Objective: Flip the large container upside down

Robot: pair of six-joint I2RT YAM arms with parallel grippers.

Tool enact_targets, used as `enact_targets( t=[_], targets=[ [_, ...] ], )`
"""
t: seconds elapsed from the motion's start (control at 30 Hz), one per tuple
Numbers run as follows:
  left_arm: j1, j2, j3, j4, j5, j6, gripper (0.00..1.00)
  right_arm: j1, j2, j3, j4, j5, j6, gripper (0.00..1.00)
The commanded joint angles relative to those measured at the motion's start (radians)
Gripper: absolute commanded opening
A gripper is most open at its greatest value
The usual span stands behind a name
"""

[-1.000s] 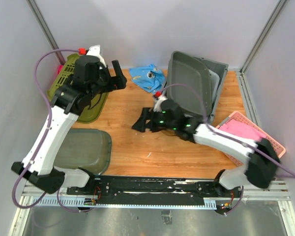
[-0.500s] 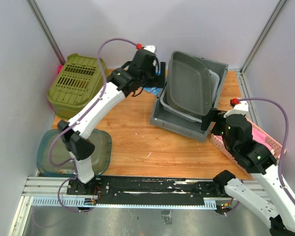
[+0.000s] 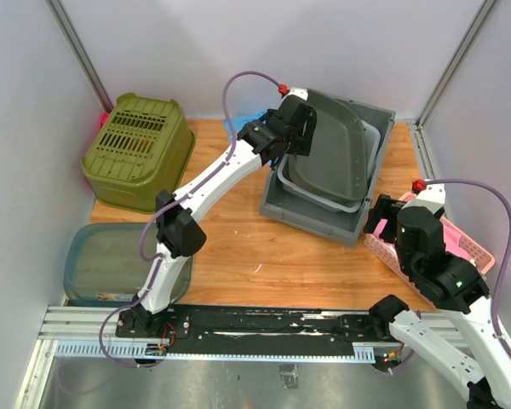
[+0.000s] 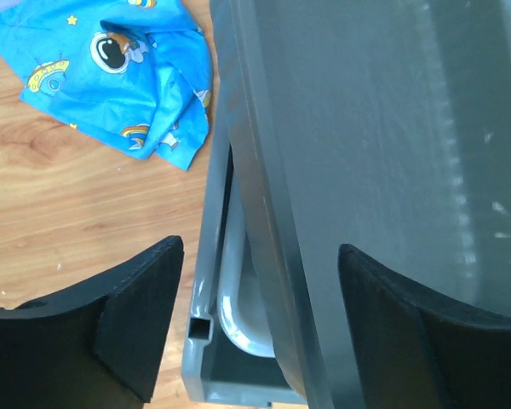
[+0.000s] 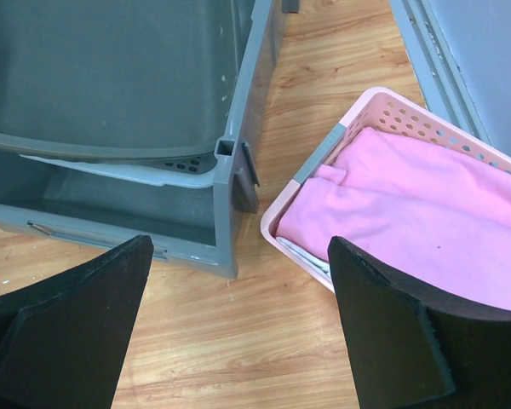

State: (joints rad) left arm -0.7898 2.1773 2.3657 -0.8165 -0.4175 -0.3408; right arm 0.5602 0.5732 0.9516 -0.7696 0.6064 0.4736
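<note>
Left wrist view gave us the worry: the left fingers [image 4: 136, 324], spread, straddled only the rim of the tilted grey tub [image 4: 392, 128] lying in the large container, so closing could pinch the tub instead, and tipping would likely spill it. The container sat toward the far right of the counter [image 3: 238, 247]. The left arm [image 3: 213, 175] reached far forward; the right fingers [image 5: 77, 315], also spread, hovered by its near right corner.
</note>
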Motion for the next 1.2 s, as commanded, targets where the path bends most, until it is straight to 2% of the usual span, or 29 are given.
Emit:
enact_targets(
  t=[0.0, 0.17, 0.37, 0.53, 0.63, 0.8, 1.0, 1.1, 1.17],
  targets=[
    [-0.02, 0.038, 0.061, 0.014, -0.03, 0.012, 0.7, -0.011, 0.005, 0.028, -0.02, 0.047, -0.012, 0.86],
    [-0.02, 0.033, 0.075, 0.015, -0.018, 0.014, 0.44, -0.011, 0.007, 0.034, -0.021, 0.057, -0.029, 0.86],
    [-0.019, -0.055, 0.037, 0.071, 0.011, 0.04, 0.02, -0.011, 0.003, 0.031, -0.021, 0.052, -0.028, 0.86],
    [-0.006, -0.144, 0.004, 0.069, 0.028, 0.04, 0.0, -0.011, 0.008, 0.043, -0.016, 0.032, -0.026, 0.86],
    [0.049, -0.236, -0.058, 0.056, 0.1, 0.025, 0.0, -0.011, 0.007, 0.054, -0.016, 0.022, -0.028, 0.86],
    [0.229, -0.434, -0.286, 0.059, 0.266, -0.004, 0.0, -0.011, 0.0, 0.05, -0.012, 0.024, -0.03, 0.86],
    [0.46, -0.637, -0.536, 0.063, 0.374, 0.069, 0.0, -0.012, 0.009, 0.023, 0.015, -0.007, -0.018, 0.85],
    [0.503, -0.674, -0.66, 0.082, 0.328, 0.112, 0.0, -0.012, 0.025, 0.018, 0.035, -0.029, -0.017, 0.85],
    [0.512, -0.698, -0.759, 0.141, 0.35, 0.127, 0.0, -0.011, 0.039, 0.022, 0.043, -0.041, -0.018, 0.85]
  ],
)
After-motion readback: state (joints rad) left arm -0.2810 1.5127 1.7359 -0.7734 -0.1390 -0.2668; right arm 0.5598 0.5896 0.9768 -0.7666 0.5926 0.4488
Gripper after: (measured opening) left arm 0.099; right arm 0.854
